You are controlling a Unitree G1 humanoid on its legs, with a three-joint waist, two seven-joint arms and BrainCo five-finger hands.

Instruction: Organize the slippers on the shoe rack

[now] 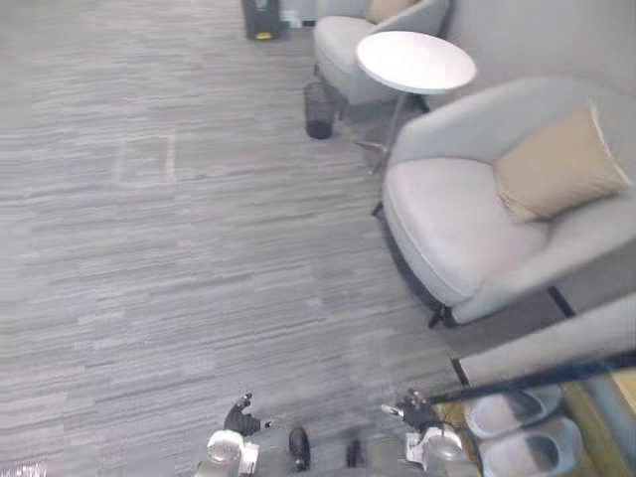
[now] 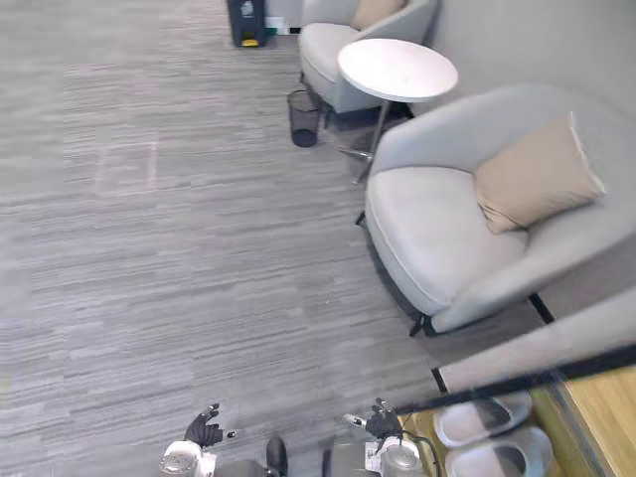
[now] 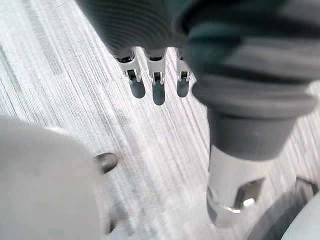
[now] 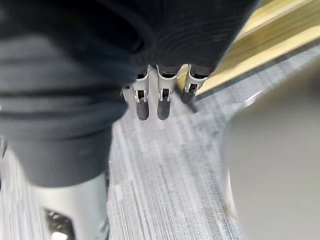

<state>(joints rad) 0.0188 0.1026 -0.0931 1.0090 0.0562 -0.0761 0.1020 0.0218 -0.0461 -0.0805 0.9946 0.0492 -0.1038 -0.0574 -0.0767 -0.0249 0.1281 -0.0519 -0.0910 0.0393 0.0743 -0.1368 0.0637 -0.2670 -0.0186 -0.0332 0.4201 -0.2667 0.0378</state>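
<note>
Two pale grey slippers, one (image 1: 512,410) and the other (image 1: 532,449), lie side by side at the lower right, under the dark top bar (image 1: 537,378) of the wooden shoe rack (image 2: 596,397). My right hand (image 1: 414,410) hangs low just left of the slippers, apart from them. In the right wrist view its fingers (image 4: 150,102) point straight down over the carpet, near a strip of the rack's wood (image 4: 280,40). My left hand (image 1: 241,417) hangs over bare carpet at the bottom centre; its fingers (image 3: 157,87) are straight and hold nothing.
A large grey armchair (image 1: 467,229) with a tan cushion (image 1: 556,164) stands to the right. Behind it are a round white side table (image 1: 415,62), a second armchair (image 1: 348,40) and a small dark wire bin (image 1: 319,109). Grey carpet (image 1: 179,248) spreads to the left.
</note>
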